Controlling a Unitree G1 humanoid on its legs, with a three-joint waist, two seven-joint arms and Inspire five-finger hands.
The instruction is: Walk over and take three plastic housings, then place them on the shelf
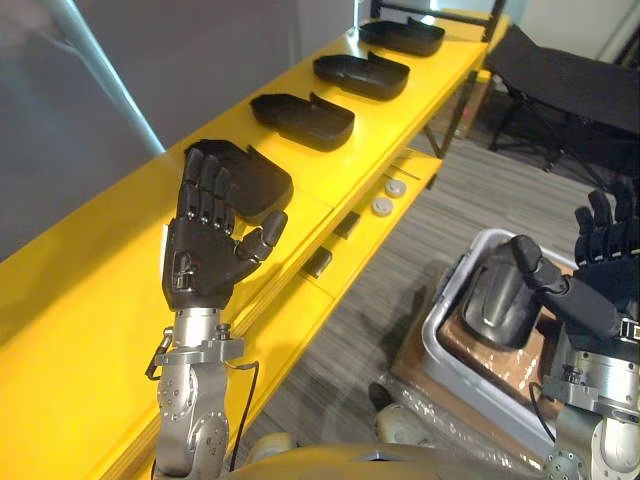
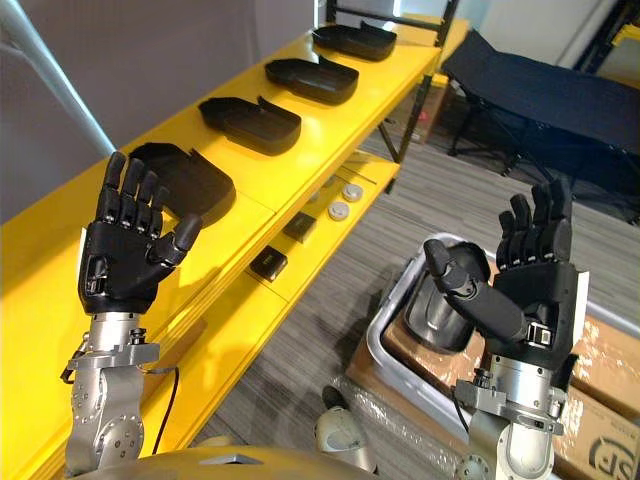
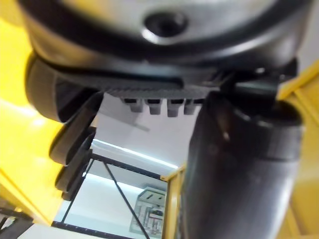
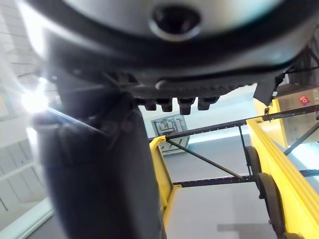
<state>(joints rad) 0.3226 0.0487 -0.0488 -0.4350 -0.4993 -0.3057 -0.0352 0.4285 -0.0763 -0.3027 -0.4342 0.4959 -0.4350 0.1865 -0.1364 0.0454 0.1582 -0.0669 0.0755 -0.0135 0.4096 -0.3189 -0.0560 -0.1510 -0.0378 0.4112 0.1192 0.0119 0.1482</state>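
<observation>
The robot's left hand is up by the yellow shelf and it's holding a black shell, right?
No. The left hand is up by the yellow shelf but holds nothing: the right eye view shows its fingers straight and open, the nearest housing lying on the shelf.

Bright, even light is washing over the shelf (image 1: pixel 90 300), its yellow top glinting. Soft shadows are pooling under the housings (image 1: pixel 303 120), and a white flare is blazing beside the right hand (image 4: pixel 94 174) in its wrist view.
</observation>
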